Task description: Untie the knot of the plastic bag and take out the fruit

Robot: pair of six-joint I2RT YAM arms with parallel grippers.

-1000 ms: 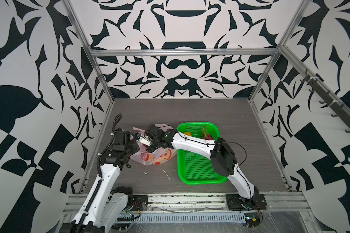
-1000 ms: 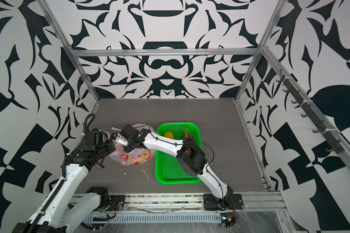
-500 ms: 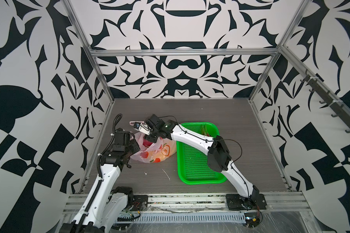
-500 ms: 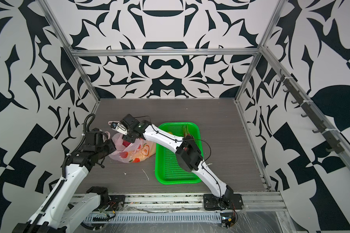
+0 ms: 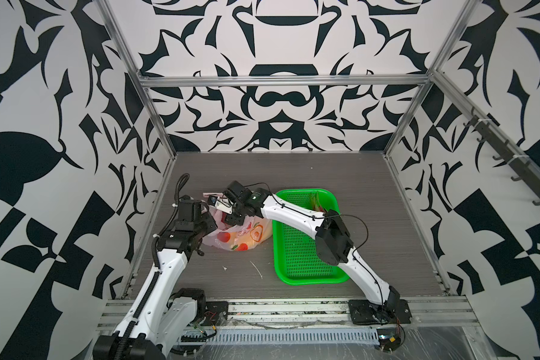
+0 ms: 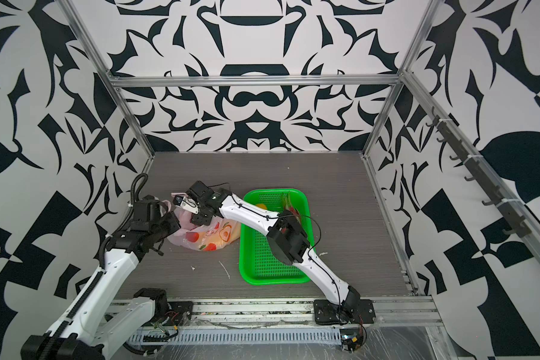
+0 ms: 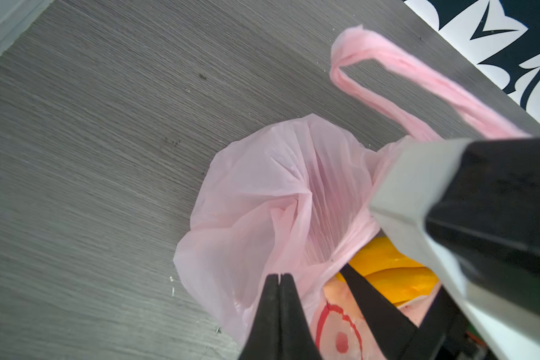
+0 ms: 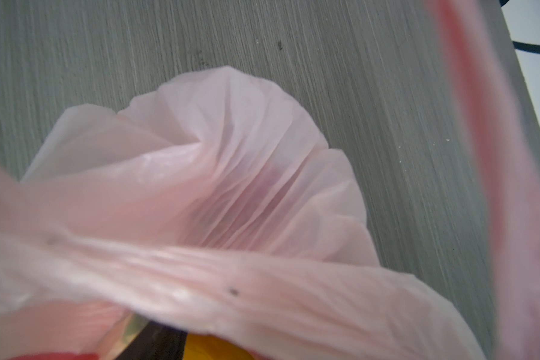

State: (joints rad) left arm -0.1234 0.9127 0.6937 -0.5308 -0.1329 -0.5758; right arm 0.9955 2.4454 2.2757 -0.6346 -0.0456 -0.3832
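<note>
Plastic bag (image 5: 240, 233) on worktop (image 5: 293, 174), left of centre in both top views, right edge against green basket (image 5: 309, 282). Bag mouth open. Handle loop (image 7: 387, 68) loose, upper right of left wrist view. Left fingers (image 7: 268, 314) pressed together, pinching bag rim film. Right fingers (image 7: 374, 308) spread apart, one tip in bag mouth just beside bananas (image 7: 387, 274). Dragon fruit (image 6: 289, 202) and round yellow fruit (image 6: 261, 206) at basket's far end. Right wrist view mostly blurred pink film.

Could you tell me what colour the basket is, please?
The basket is bright green, clearest in a top view.
</note>
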